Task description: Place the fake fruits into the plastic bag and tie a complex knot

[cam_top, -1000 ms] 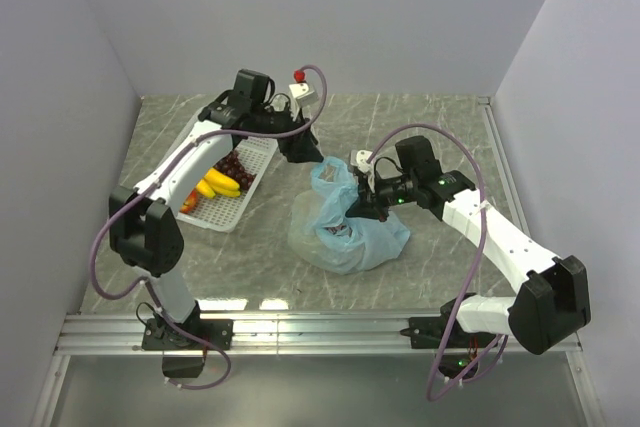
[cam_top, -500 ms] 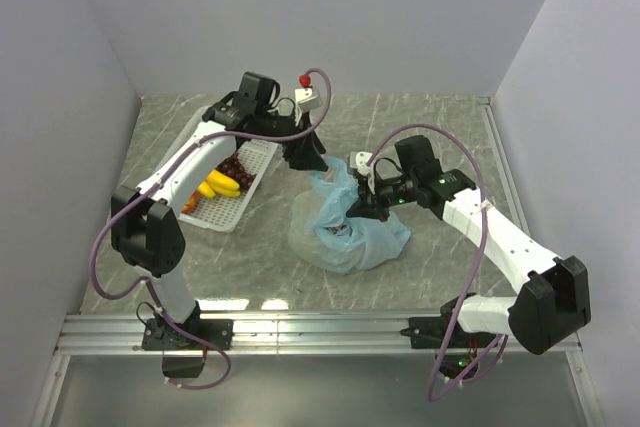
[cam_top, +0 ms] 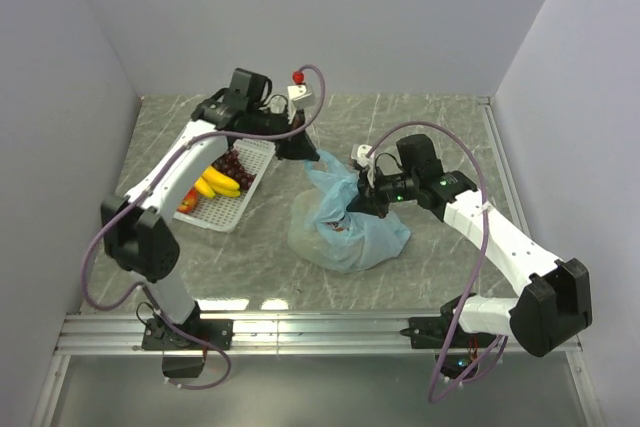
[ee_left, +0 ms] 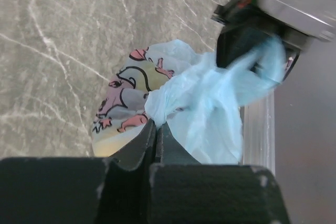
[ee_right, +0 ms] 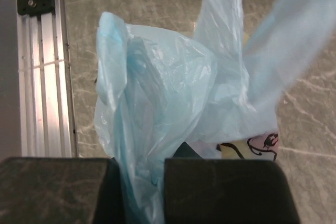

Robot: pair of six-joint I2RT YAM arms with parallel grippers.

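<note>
The light-blue plastic bag (cam_top: pixel 350 232) sits mid-table with printed pictures on its side (ee_left: pixel 126 103). My left gripper (cam_top: pixel 303 154) is shut on a bunched strip of the bag's top (ee_left: pixel 156 124) at its far left. My right gripper (cam_top: pixel 358 202) is shut on another fold of the bag (ee_right: pixel 140 174) on its right side. It also shows in the left wrist view, with blue film in it (ee_left: pixel 252 40). Fake fruits lie in the white basket (cam_top: pixel 262 152): yellow bananas (cam_top: pixel 218 185) and dark grapes (cam_top: pixel 234 162). What the bag holds is hidden. The knot is out of view.
The latticed basket stands at the left of the table, under the left arm. An aluminium rail (cam_top: pixel 320 329) runs along the near edge, also seen in the right wrist view (ee_right: pixel 44 77). Grey walls close in both sides and the back.
The left gripper was open above the bag's top; it has now shut on the bag's film and shifted slightly back and left. The right gripper kept its hold.
</note>
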